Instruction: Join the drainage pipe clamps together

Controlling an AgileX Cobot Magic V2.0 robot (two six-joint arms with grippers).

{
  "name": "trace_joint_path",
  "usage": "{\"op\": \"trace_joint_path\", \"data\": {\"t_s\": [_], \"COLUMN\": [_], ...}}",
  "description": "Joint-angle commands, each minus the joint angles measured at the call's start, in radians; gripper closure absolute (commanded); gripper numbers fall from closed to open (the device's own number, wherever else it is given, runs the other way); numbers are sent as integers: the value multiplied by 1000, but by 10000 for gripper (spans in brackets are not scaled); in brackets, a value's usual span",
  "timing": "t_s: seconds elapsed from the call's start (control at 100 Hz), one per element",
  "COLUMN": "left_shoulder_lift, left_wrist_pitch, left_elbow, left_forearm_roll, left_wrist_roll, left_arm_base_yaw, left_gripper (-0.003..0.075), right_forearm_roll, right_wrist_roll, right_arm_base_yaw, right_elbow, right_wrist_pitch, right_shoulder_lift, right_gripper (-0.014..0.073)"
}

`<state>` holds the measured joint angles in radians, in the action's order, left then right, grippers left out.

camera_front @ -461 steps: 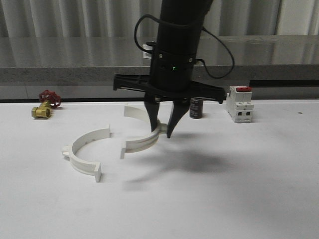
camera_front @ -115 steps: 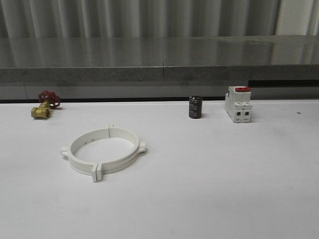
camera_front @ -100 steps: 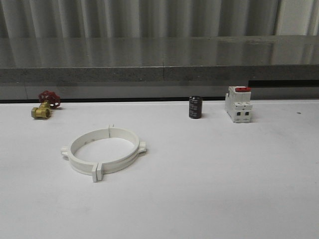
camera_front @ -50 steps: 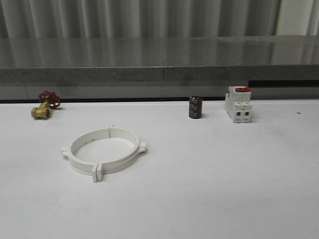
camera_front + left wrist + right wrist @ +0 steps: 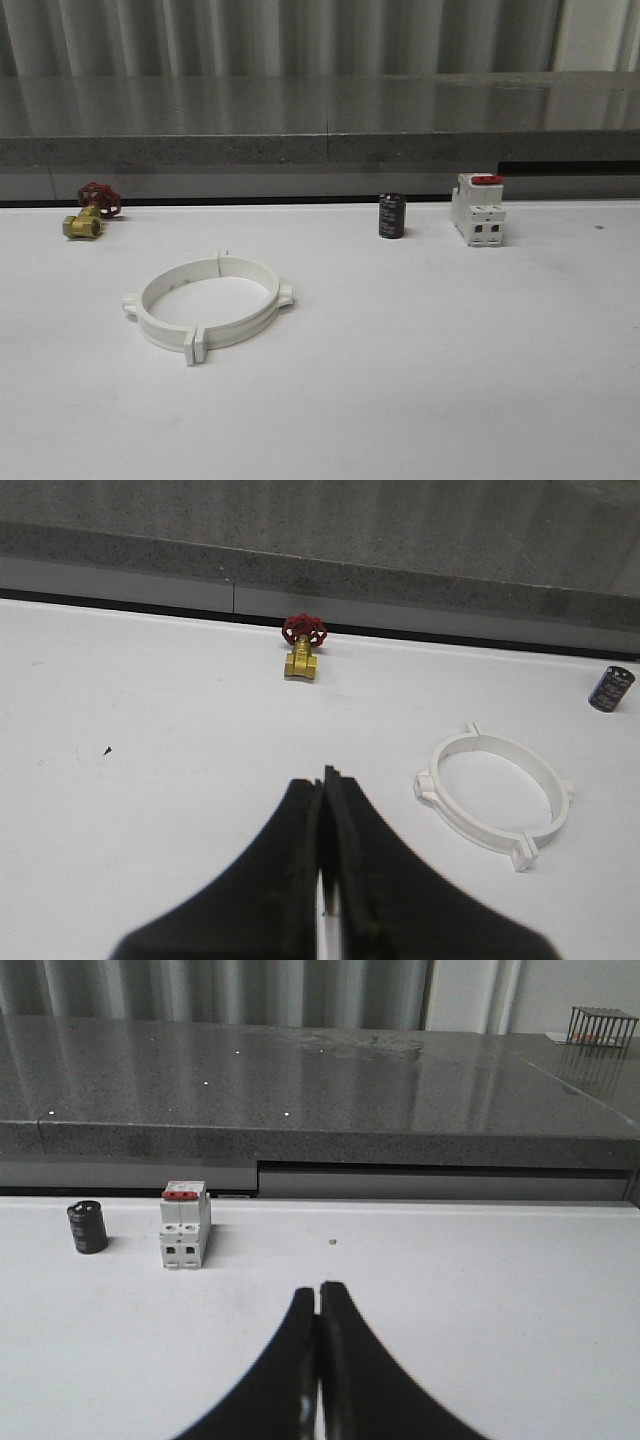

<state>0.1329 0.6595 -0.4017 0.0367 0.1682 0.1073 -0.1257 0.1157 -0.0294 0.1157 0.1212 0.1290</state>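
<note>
On the far left of the white, matte worktop sits a small brass valve with a red handwheel, close to the back edge. Nearer the front and a little to the right lie the drainage pipe clamps — two white plastic half-rings lying flat, their end tabs meeting at the front and the back so they form one wide, smooth ring, with a small lug sticking out on each side. Nothing touches the ring; bare worktop lies all round it. Further right, near the back edge, a short dark cylinder stands upright, and just beyond it a white boxy breaker with a red top. Behind everything runs a grey speckled stone ledge, glossy on top.

Seen from the left wrist, the left gripper hangs over bare worktop with its black, tapered jaws pressed together, empty, the ring well apart from it. The right gripper likewise has its jaws clenched on nothing — the breaker and the cylinder stand well beyond it.
</note>
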Motion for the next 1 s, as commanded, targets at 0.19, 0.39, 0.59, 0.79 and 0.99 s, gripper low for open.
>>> {"op": "trace_joint_path", "data": {"t_s": [0.19,0.39,0.59,0.79,0.99], "left_shoulder_lift": [10,10,10,10,10], "left_wrist_pitch": [-75,-75,-75,-75,-75], "left_elbow": [-24,-24,-24,-24,-24], "left_forearm_roll": [0,0,0,0,0], "left_wrist_roll": [-1,-1,-1,-1,-1], "left_arm_base_yaw": [-4,-4,-4,-4,-4], "left_gripper": [741,741,741,741,741], "right_forearm_roll": [76,85,85,85,85], "right_wrist_roll": [-17,-24,-24,-24,-24], "right_arm_base_yaw": [-4,3,37,37,37], "right_elbow": [-126,-128,-126,-126,-126], "right_wrist_pitch": [-181,-87,-66,-66,-66], "right_shoulder_lift": [-142,-161,-158,-158,-158], "right_gripper": [654,654,654,654,654]}}
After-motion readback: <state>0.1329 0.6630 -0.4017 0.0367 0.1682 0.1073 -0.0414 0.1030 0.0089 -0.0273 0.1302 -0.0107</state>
